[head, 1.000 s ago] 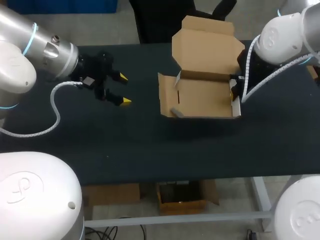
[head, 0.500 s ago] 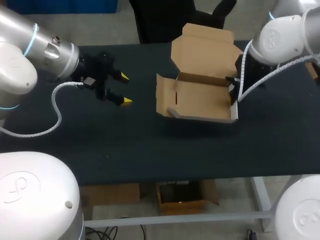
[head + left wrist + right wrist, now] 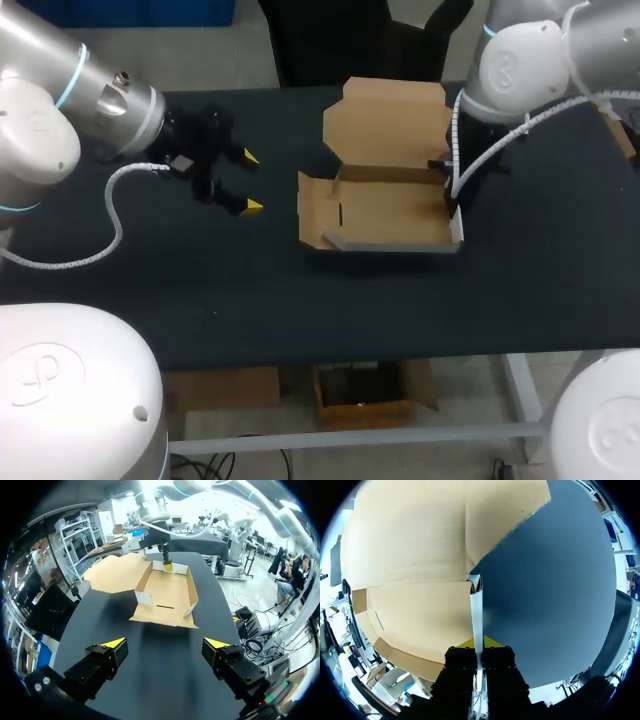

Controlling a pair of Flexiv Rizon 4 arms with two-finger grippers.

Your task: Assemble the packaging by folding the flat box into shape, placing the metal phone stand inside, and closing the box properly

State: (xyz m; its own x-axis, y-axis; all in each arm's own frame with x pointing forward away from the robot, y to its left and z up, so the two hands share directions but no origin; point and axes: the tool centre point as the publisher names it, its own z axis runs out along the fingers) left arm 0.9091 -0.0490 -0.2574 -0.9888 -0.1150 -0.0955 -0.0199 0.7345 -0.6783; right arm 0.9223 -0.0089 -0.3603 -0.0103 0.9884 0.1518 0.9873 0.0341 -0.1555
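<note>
The cardboard box (image 3: pixel 385 205) is held open just above the middle of the table, its walls folded up and its lid (image 3: pixel 385 122) lying back behind it. My right gripper (image 3: pixel 450 200) is shut on the box's right side wall (image 3: pixel 476 605); in the right wrist view (image 3: pixel 477 642) that thin white wall stands edge-on between the two fingers. My left gripper (image 3: pixel 246 181) hangs open to the left of the box, apart from it. From the left wrist, the box (image 3: pixel 167 592) lies ahead of the open left gripper (image 3: pixel 165 642). No metal phone stand shows in any view.
The dark table top (image 3: pixel 300 300) stretches bare in front of the box and to its left. Its front edge runs along the near side. The white bases of both arms stand at the near corners.
My right arm has carried the box leftward, lowered it toward the table and turned it slightly, still holding its side wall. The left gripper has stayed open and in place.
</note>
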